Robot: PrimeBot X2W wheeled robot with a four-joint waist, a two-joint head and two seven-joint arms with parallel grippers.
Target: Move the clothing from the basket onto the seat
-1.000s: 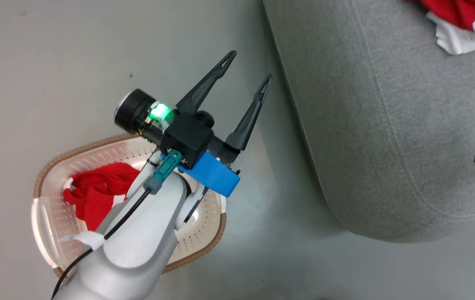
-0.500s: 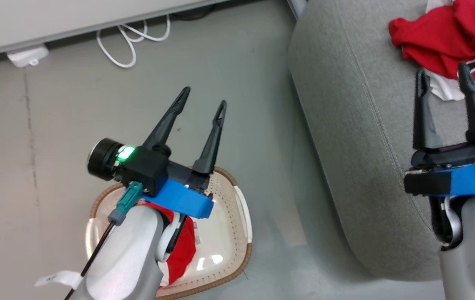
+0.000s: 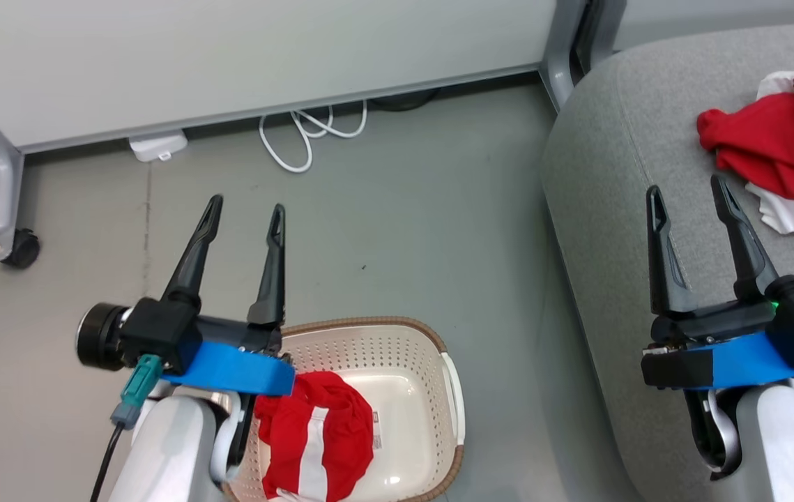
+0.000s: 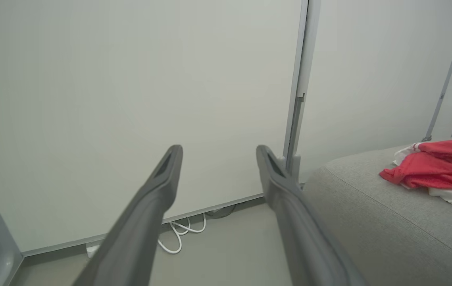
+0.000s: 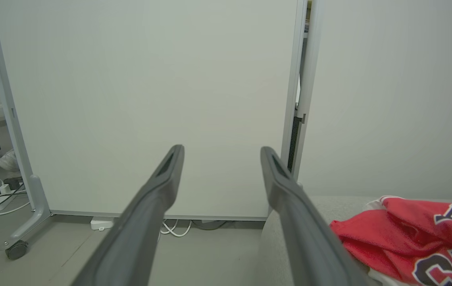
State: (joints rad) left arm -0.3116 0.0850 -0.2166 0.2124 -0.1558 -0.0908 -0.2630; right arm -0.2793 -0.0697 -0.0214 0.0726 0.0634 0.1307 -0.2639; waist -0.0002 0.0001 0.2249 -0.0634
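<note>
The cream basket [image 3: 397, 348] with a brown rim stands on the floor at the bottom of the head view, holding red shorts with a white stripe [image 3: 316, 436]. A red jersey [image 3: 783, 150] lies crumpled on the grey seat [image 3: 606, 230] at the right; it also shows in the wrist views [image 4: 436, 169] [image 5: 412, 240]. My left gripper [image 3: 245, 213] hangs open and empty above the floor, just beyond the basket's far rim. My right gripper [image 3: 686, 192] stands open and empty over the seat, left of the jersey.
A white partition panel [image 3: 229, 56] on grey wheeled legs [image 3: 10, 244] closes off the far side. White cables [image 3: 306, 136] and a power adapter [image 3: 156, 146] lie along its base. Bare grey floor [image 3: 397, 237] separates basket and seat.
The camera has tilted up, so the panel and cables come into view. My left arm has swung left, off the basket; the right gripper, now in view, stays open over the seat.
</note>
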